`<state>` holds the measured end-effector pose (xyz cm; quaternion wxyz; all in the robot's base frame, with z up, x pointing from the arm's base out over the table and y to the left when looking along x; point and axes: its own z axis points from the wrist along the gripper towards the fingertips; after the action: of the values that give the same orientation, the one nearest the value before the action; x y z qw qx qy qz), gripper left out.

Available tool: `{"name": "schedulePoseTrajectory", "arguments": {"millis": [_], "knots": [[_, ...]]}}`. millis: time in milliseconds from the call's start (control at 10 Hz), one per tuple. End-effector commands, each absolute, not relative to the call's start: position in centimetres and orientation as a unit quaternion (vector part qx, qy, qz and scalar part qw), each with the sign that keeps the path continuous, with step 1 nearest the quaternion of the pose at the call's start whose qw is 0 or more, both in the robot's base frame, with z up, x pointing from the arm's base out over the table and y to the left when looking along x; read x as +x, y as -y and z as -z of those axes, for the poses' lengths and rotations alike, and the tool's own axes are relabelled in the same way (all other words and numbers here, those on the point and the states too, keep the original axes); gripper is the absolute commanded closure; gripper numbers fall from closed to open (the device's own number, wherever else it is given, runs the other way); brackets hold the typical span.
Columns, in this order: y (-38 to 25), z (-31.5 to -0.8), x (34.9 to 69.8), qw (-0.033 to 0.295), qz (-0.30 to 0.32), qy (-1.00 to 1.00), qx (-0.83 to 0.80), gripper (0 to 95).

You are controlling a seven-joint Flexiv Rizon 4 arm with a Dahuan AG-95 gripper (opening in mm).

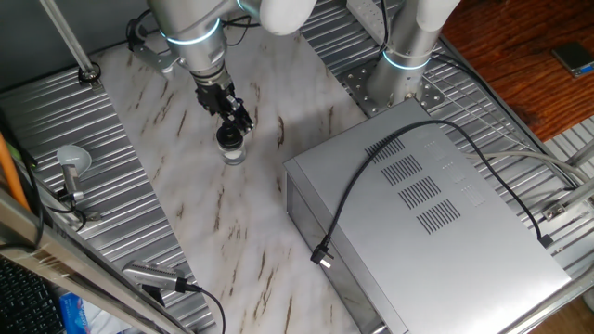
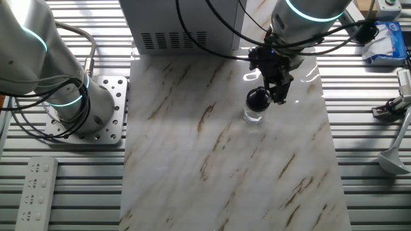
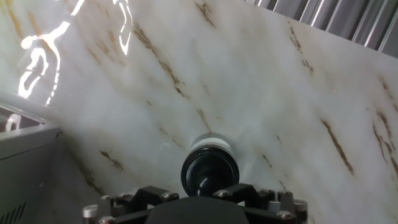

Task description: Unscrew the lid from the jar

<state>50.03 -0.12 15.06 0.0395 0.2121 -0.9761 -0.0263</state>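
**Surroundings of the work surface**

A marble-patterned slab (image 1: 186, 176) with brown veining lies over a ribbed metal table (image 1: 56, 121). On its right side in one fixed view stands a large grey metal box (image 1: 436, 213) with four groups of vent slots on top. A black cable (image 1: 371, 181) runs across the lid of the box, its plug end hanging over the front edge. A grey ladle lies on the ribbed table, left of the slab. In the other fixed view, a pale power strip (image 2: 35, 192) with a row of sockets lies on the ribbing near the lower left corner.
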Motion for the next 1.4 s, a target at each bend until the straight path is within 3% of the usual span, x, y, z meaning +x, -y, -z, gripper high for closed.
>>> {"name": "schedulePoseTrajectory", "arguments": {"millis": [100, 300, 400, 600, 700, 1400], "knots": [[0.3, -14.3, 50.1, 0.038, 0.025, 0.975, 0.216, 19.0], [0.3, -14.3, 50.1, 0.037, 0.025, 0.974, 0.221, 19.0], [0.3, -14.1, 50.1, 0.038, 0.023, 0.974, 0.220, 0.0], [0.3, -13.9, 50.1, 0.035, 0.018, 0.976, 0.214, 0.0], [0.4, -13.8, 50.0, 0.035, 0.017, 0.976, 0.215, 19.0], [1.2, -12.6, 49.8, 0.032, 0.020, 0.974, 0.225, 19.0]]}}
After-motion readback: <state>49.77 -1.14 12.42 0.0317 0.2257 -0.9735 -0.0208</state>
